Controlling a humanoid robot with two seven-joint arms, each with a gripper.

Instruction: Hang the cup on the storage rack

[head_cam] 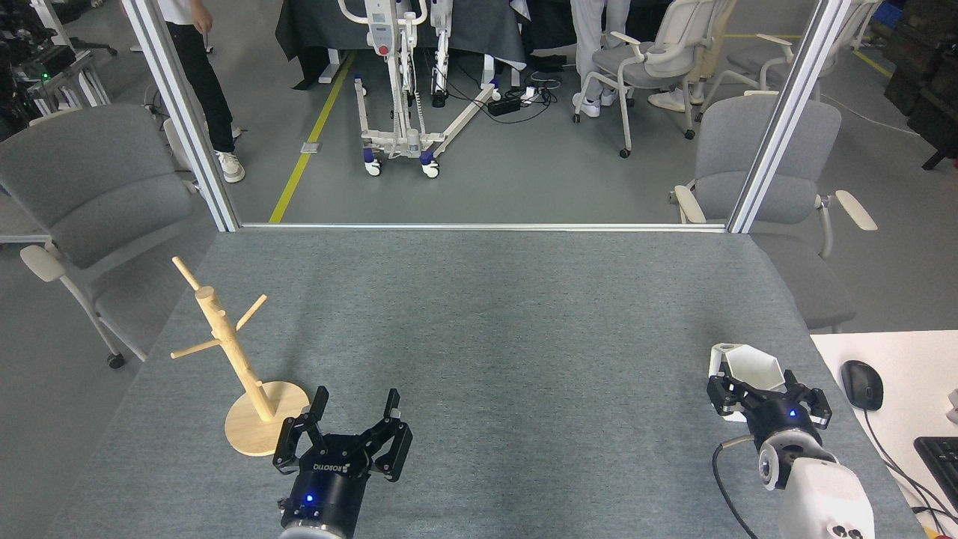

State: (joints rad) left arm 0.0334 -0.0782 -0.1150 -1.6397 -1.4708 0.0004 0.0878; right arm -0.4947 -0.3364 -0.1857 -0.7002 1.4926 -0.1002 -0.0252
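Cup (pixel 752 368): white, faceted, hexagonal rim facing up; at the right near part of the table, close to its right edge; handle pointing left.
Right gripper (pixel 765 389): at the cup, fingers spread on either side of its near wall; contact with the cup not determinable, as the dark fingers hide the cup's lower part.
Left gripper (pixel 355 408): over the near left part of the table, fingers wide apart, nothing between them; just right of the rack's base, well apart from the cup.
Storage rack (pixel 224 340): light wooden mug tree, upright on its round disc base at the left side of the table; thin pegs angled upward, all bare.
Table (pixel 486 322): grey textured cover, aluminium frame posts at its far corners.
Side desk (pixel 898 359): white, just right of the table; black mouse (pixel 862 385) and part of a keyboard (pixel 939 460) on it.
Surroundings: grey chairs to left and right; a person's legs (pixel 206 97) at far left on the floor beyond.
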